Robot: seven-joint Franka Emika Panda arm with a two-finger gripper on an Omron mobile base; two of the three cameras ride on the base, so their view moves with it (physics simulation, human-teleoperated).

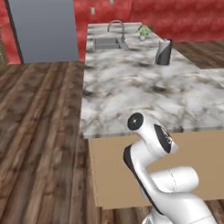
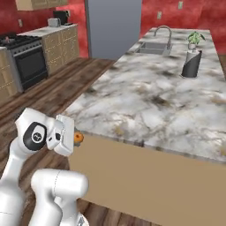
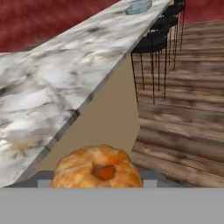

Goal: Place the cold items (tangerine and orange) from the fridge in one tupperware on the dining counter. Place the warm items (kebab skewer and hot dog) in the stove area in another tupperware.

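The tangerine (image 3: 97,168) is sitting right at the gripper (image 3: 97,183), filling the bottom middle of the hand view with its puckered orange skin and darker stem dimple facing the camera. From the right base view the same fruit (image 2: 78,137) is peeking out as a small orange spot just past the white hand (image 2: 66,134), level with the edge of the counter. The jaws appear to be holding the fruit, though the fingertips themselves are hidden behind it, so their exact spread cannot be told.

The arm (image 1: 149,144) is folding low in front of the marble island counter (image 1: 140,90), with the hand held out at about countertop height. In the hand view the counter (image 3: 52,78) is running away toward a row of black bar stools (image 3: 153,43) standing along its right side, and a clear glassy container (image 3: 139,6) is resting on its far end.

Farther off on the countertop a sink with a curved faucet (image 1: 114,29), a small potted plant (image 1: 143,32) and a paper towel holder (image 1: 163,52) are standing. A grey fridge (image 1: 44,29) is rising behind, and a stove (image 2: 26,64) is sitting against the left wall.
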